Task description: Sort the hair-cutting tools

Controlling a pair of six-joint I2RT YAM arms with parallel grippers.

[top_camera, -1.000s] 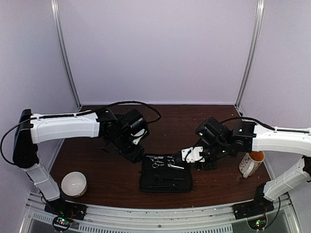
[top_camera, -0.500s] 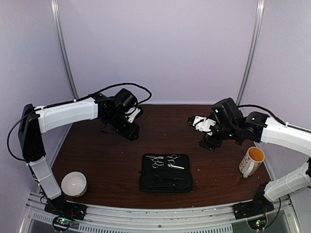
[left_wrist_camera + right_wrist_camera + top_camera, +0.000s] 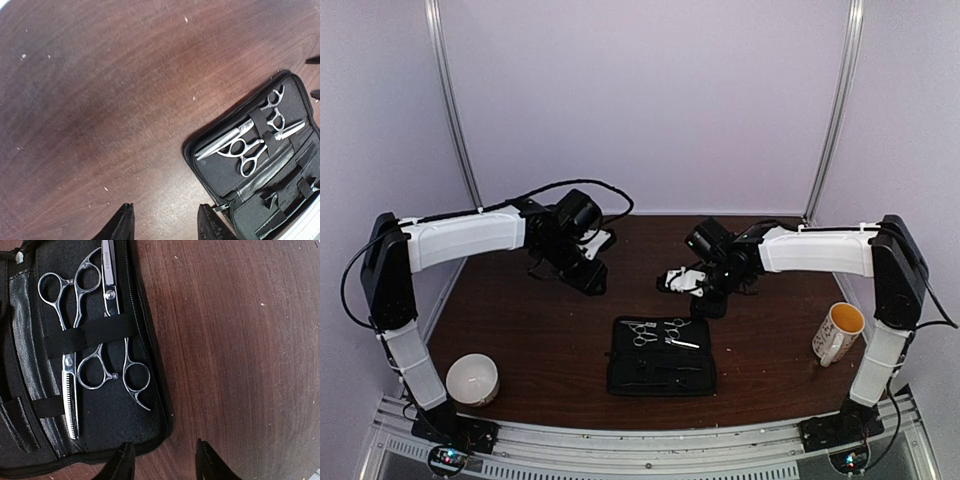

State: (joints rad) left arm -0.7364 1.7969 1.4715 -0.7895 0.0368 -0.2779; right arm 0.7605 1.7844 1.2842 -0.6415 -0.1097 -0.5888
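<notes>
1. Nearest the arm bases, a white bowl (image 3: 472, 378) sits at the left of the bench (image 3: 540, 330). It holds nothing that can be seen.
2. The black case (image 3: 660, 382) lies open at the near middle. Its nearer half is too dark to tell whether the thin black sticks lie there.
3. In the case's farther half lie both pairs of scissors. The plain scissors (image 3: 106, 270) and the toothed scissors (image 3: 70, 405) lie side by side, pointing opposite ways. One elastic strap (image 3: 90, 335) crosses both of them.
4. A mug (image 3: 838, 335) stands at the right, well apart from the case.
5. Just beyond the case's far edge, the right claw (image 3: 164, 445) hangs above the bench. It is released, with nothing between its fingers, and its camera looks straight down on the scissors.
6. Farther back and to the left, the left claw (image 3: 166, 210) hangs over bare wood. It is also released and empty, with the case off to one side of its view.
7. Judged from this, the step in hand is an approach. No tool is gripped and both pairs of scissors are in the case.
8. The right claw is the closer one for the next move. It needs to come down over a ring loop or the pivot of one pair.
9. The strap pins the handles, so a straight lift would likely drag the case along. The pair should slide out lengthwise. The left claw may need to hold the case flat meanwhile.
</notes>
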